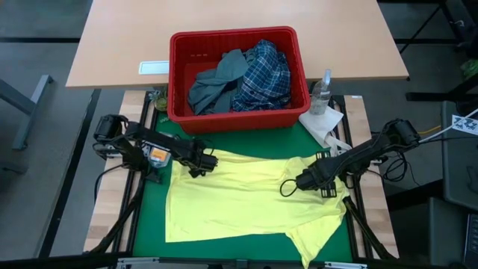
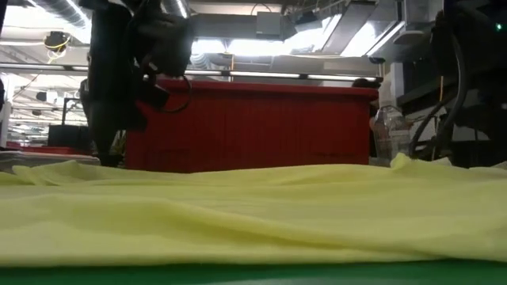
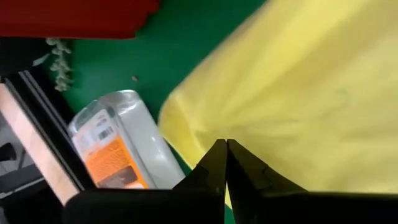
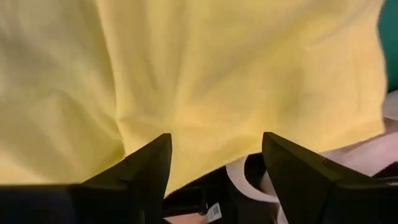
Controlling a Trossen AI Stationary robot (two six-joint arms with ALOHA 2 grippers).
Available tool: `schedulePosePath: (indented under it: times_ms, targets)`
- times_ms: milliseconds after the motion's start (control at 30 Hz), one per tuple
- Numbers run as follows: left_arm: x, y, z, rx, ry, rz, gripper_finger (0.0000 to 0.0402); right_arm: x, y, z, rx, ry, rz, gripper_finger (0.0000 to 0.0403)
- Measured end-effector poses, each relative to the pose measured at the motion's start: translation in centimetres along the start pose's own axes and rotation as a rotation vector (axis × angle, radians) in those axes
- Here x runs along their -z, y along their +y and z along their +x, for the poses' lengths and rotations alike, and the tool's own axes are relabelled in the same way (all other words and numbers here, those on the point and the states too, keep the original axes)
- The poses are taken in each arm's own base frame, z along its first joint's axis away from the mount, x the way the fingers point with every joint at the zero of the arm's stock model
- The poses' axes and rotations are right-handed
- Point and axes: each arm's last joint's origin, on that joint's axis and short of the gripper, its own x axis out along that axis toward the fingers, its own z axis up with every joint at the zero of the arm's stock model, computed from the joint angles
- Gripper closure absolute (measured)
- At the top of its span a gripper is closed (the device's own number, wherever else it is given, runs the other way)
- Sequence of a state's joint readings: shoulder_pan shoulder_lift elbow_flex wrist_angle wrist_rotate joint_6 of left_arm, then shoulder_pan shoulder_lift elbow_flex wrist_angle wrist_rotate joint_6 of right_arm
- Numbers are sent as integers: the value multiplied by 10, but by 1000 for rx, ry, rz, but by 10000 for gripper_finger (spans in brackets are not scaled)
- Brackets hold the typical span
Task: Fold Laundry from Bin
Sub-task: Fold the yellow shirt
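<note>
High view: I see the yellow garment (image 1: 246, 198) spread flat on the green mat (image 1: 149, 224) at the near side of the bench (image 1: 112, 37). The red bin (image 1: 237, 78) stands just beyond it, at the far edge of the mat, with the plaid shirt (image 1: 263, 75) and the grey-blue garment (image 1: 216, 82) piled inside.

The left gripper (image 1: 208, 161) sits low at the garment's far left corner. Left wrist view: its fingers (image 3: 217, 165) are pressed together tip to tip at the yellow edge; I cannot tell whether any cloth is pinched between them.

The right gripper (image 1: 290, 185) lies over the garment's right part. Right wrist view: its fingers (image 4: 149, 162) are spread wide above the yellow cloth and hold nothing.

A clear bottle (image 1: 322, 91) and a paper towel (image 1: 323, 123) lie right of the bin.
</note>
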State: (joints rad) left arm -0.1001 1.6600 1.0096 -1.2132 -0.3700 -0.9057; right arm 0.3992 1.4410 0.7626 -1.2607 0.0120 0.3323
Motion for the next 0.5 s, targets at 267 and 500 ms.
schedulePosePath:
  times_ms: [267, 500]
  targets:
    - [5, -15, -26, 84, -45, 95, 399, -1, 0, -28, 3, -7, -1, 150]
    - [25, -36, -44, 239, -13, 124, 399, -2, 16, -46, -15, -94, -69, 150]
